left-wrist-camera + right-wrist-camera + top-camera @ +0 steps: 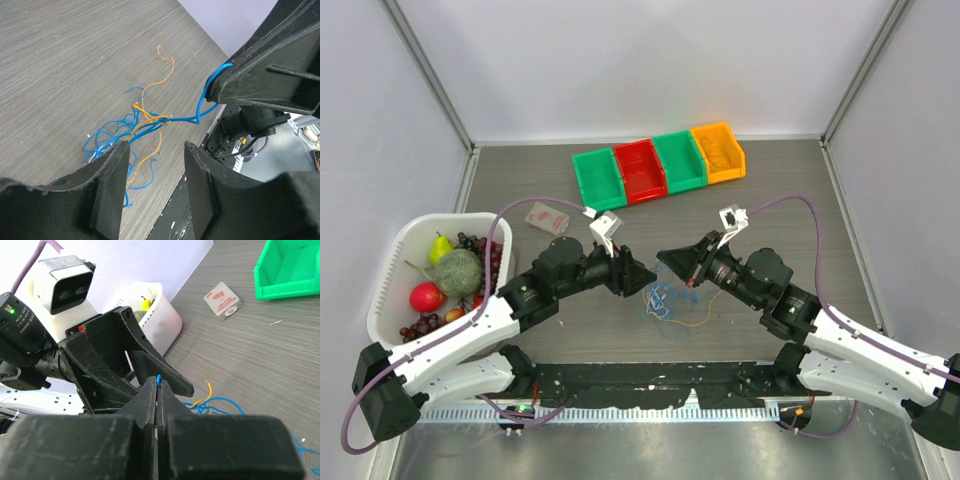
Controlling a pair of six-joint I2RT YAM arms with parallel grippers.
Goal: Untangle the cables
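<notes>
A tangle of thin cables (pixel 670 303) lies on the table between my two grippers, mostly blue (pixel 117 132) with an orange-yellow one (pixel 161 65) running through it. A whitish strand is barely visible in it. My right gripper (pixel 666 262) is shut on one end of the blue cable (pixel 159 378) and holds that strand taut, well above the table; it shows in the left wrist view (pixel 220 80). My left gripper (pixel 155 150) is open and empty, hovering high above the tangle, with its tip (pixel 642 277) close to the right gripper's.
Four small bins stand at the back: green (pixel 599 176), red (pixel 641 168), green (pixel 678 160) and orange (pixel 718 152). A white basket (pixel 408 240) of fruit is at the left. A small box (pixel 547 217) lies behind the left arm.
</notes>
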